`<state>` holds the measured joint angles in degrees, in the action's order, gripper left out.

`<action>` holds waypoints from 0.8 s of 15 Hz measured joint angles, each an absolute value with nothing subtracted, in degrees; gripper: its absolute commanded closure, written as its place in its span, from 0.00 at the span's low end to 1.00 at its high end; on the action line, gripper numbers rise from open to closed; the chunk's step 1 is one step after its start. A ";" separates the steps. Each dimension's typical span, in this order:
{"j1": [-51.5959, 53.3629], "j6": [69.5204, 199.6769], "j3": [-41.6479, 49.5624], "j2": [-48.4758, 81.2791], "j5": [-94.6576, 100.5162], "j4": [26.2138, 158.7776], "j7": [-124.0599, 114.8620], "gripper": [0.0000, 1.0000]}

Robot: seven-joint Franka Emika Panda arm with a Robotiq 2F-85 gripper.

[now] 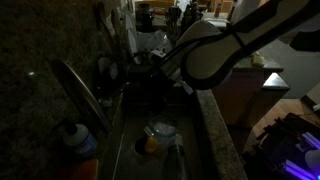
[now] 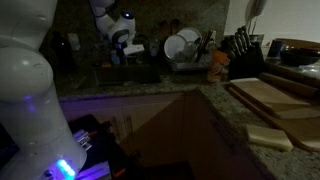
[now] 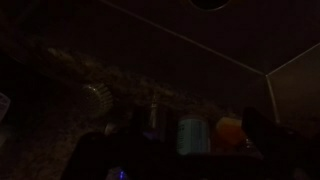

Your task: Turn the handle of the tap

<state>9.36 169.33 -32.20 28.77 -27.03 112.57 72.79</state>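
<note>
The tap (image 1: 76, 88) is a long shiny arched spout at the left of the sink in an exterior view. Its handle is too dark to make out. My white arm reaches in from the upper right, and my gripper (image 1: 143, 62) hangs over the far end of the sink, well beyond the tap and apart from it. It also shows in an exterior view (image 2: 121, 42) near the back wall. The wrist view is almost black, so I cannot tell whether the jaws are open or shut.
A blue-labelled bottle (image 1: 76, 136) stands near the tap's base. A cup and an orange item (image 1: 158, 134) lie in the sink (image 1: 132, 110). A dish rack with plates (image 2: 184, 46), a knife block (image 2: 244, 56) and cutting boards (image 2: 272, 96) stand on the counter.
</note>
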 measured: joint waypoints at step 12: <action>6.90 181.93 -41.21 47.33 -23.99 96.13 74.33 0.00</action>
<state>6.90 181.93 -41.21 47.33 -23.99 96.13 74.33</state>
